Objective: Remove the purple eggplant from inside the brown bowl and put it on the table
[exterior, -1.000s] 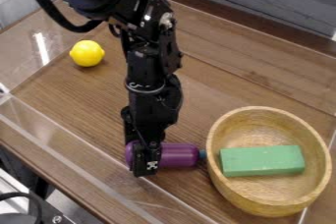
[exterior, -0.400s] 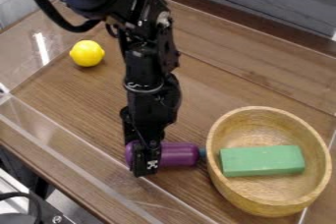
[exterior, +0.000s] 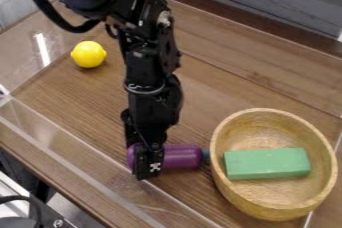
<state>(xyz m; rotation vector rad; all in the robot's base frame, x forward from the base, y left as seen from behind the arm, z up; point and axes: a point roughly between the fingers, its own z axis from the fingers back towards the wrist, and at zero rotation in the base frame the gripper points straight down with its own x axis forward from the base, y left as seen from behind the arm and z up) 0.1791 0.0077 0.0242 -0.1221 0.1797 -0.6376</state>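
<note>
The purple eggplant (exterior: 171,157) lies on the table (exterior: 80,107), just beside the left side of the brown bowl (exterior: 278,203) and outside of it. The gripper (exterior: 148,165) points down over the eggplant's left end, with its fingers around it; I cannot tell if they press it. A green block (exterior: 267,163) rests inside the bowl. A yellow lemon (exterior: 88,54) sits well apart at the back left.

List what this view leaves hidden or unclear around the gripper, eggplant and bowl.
- Eggplant: its left end is covered by the gripper; only a small stem tip shows.
- Grip: the camera view does not show whether the fingers press the eggplant or just straddle it.
- Bowl: the block hides part of its floor.
- Arm: its upper part runs off the top edge.
</note>
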